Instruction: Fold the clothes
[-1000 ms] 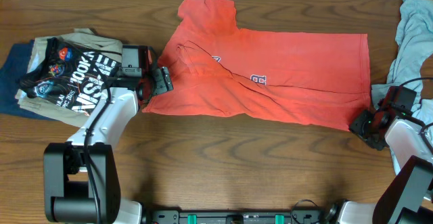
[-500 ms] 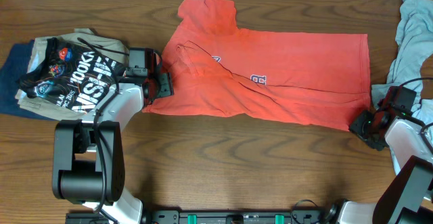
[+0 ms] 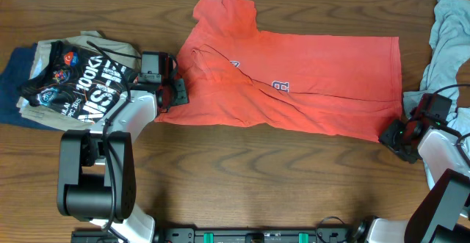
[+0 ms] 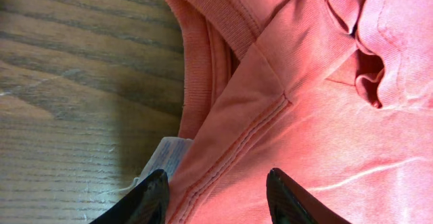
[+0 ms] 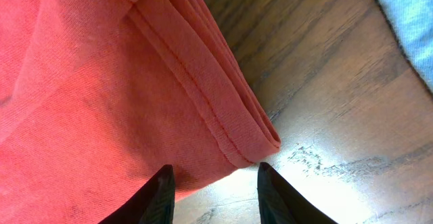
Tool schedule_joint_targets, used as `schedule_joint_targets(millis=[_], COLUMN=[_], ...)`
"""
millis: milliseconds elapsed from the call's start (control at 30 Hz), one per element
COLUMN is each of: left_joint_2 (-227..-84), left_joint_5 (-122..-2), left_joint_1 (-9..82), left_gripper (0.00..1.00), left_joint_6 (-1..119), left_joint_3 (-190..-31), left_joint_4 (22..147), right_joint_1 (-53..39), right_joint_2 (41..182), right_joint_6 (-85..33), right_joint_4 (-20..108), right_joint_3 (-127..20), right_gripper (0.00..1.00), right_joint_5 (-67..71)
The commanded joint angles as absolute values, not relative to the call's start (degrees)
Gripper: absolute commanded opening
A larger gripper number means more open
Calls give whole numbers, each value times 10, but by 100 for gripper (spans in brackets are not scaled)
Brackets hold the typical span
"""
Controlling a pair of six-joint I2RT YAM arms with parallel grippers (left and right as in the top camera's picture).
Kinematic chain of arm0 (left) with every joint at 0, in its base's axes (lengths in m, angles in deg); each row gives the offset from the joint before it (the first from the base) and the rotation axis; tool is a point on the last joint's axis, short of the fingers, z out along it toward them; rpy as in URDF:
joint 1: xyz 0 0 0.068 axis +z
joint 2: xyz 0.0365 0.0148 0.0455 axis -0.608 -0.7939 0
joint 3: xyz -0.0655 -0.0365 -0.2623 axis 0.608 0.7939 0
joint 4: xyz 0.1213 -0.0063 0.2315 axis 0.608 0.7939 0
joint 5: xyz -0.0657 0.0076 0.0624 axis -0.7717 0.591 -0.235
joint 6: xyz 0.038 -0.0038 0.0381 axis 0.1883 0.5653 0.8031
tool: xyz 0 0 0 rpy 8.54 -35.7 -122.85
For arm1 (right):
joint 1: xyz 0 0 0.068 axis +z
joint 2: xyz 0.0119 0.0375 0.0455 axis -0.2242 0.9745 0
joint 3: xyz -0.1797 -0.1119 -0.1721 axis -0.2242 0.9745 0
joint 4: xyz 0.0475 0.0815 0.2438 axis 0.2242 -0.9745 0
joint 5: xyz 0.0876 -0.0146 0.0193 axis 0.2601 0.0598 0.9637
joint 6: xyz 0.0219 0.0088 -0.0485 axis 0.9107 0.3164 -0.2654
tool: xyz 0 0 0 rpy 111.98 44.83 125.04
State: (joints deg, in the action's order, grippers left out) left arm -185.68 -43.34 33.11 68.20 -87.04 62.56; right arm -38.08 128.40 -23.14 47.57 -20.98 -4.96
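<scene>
The red-orange T-shirt [image 3: 323, 67] lies flat across the far middle of the wooden table [image 3: 257, 177], folded over on itself. Its ribbed collar [image 4: 203, 61] is at the left and its stitched, doubled hem [image 5: 223, 116] at the right. One sleeve [image 3: 224, 12] points toward the far edge. Diagonal creases cross the cloth beside small navy-and-white lettering [image 3: 280, 86].

The T-shirt [image 3: 308, 74] lies spread mid-table [image 3: 242, 177], a stack of clothes [image 3: 66, 85] at its left, a crumpled garment [image 3: 444, 45] at its right.
</scene>
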Motion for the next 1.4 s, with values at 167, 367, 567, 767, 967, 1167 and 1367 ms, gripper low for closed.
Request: schedule_joint_targets(millis=[167,367,567,767,967,1167,1367], left_joint_2=[-1863,-1863,-1863,-1863,-1863,-1863,-1835], left_joint_5=[-439,-431,-409,-393,-394,-393,-394], left_joint_1=[330,330,330,330,330,330,330], left_gripper=[36,36,37,37,29,6,6], left_joint_6=[688,688,688,688,688,688,688], left_joint_3=[-857,-849,-849,-845,-842,-842,-843], left_joint_4=[628,633,637,641,640,635,654], right_joint_1=[-377,-377,-377,-377,-377,-377,-377], right_joint_2=[1284,1284,1284,1284,1284,1284,1284], right_joint_6=[-238,-238,-238,-238,-238,-238,-238], right_joint_4=[475,475,475,475,475,474,475], right_joint_3=[-207,-207,-207,-207,-207,-207,-207], right_gripper=[38,38,38,38,37,37,37], right_joint_5=[-58,-58,-58,-58,-58,-58,-58])
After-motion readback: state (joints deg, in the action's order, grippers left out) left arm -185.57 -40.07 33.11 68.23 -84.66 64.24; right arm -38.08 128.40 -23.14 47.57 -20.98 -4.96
